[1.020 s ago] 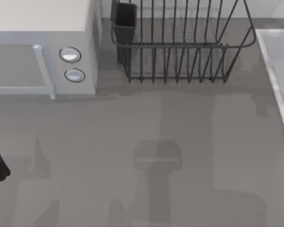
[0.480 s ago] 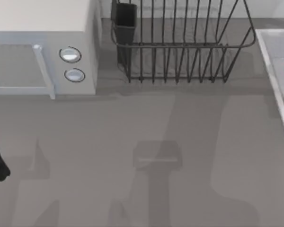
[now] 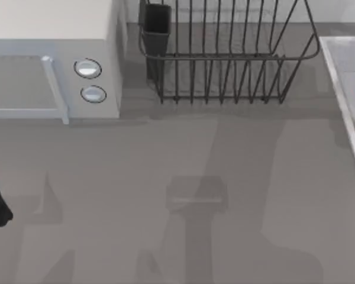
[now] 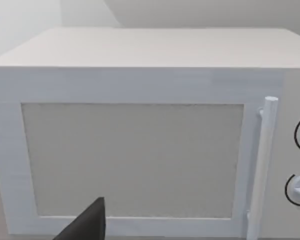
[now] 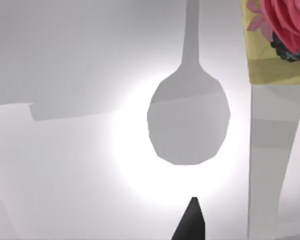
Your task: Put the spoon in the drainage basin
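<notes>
A grey spoon (image 5: 188,120) lies on a bright white surface, its bowl just ahead of a dark part of my right gripper (image 5: 190,222) in the right wrist view; its handle runs away from me. The drainage basin (image 3: 225,57) is a dark wire rack at the back middle of the table, with nothing visible inside. My left gripper (image 4: 85,225) is parked at the table's left edge, facing the microwave.
A white microwave (image 3: 53,59) fills the back left. A black cup (image 3: 157,23) hangs at the rack's left end. A white tray (image 3: 346,89) lies at the right edge, with a pink-and-yellow item (image 5: 280,40) beside the spoon.
The pink item at the top view's right edge has slid slightly down and into view. The arm's shadow on the table has shifted. The left arm has not moved.
</notes>
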You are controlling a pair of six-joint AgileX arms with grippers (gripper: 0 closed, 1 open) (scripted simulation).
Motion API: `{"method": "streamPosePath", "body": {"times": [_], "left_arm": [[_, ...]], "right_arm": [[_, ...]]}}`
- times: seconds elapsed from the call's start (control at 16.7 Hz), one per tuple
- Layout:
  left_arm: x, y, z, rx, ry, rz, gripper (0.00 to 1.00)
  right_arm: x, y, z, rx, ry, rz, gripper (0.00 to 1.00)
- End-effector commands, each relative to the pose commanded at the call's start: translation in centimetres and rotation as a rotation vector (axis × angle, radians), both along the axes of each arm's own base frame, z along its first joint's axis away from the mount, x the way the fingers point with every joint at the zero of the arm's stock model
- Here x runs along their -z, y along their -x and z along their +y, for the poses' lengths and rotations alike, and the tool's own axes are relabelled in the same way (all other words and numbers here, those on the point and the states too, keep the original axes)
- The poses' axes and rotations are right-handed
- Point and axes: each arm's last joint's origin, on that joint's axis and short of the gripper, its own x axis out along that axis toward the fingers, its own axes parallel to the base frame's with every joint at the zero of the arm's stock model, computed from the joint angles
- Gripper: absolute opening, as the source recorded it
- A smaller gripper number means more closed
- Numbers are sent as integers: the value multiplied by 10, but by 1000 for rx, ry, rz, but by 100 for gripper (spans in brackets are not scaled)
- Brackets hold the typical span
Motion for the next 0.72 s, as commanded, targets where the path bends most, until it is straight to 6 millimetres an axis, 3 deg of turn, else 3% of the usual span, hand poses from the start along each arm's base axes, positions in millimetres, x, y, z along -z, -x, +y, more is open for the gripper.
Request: {"method": "streamPosePath", "body": {"times": [0.42,0.72], "left_arm": [[0,0,0,0,0,0,100],[0,0,0,0,0,0,100]], "right_arm": [[0,0,0,0,0,0,98],[0,0,0,0,0,0,100]]}}
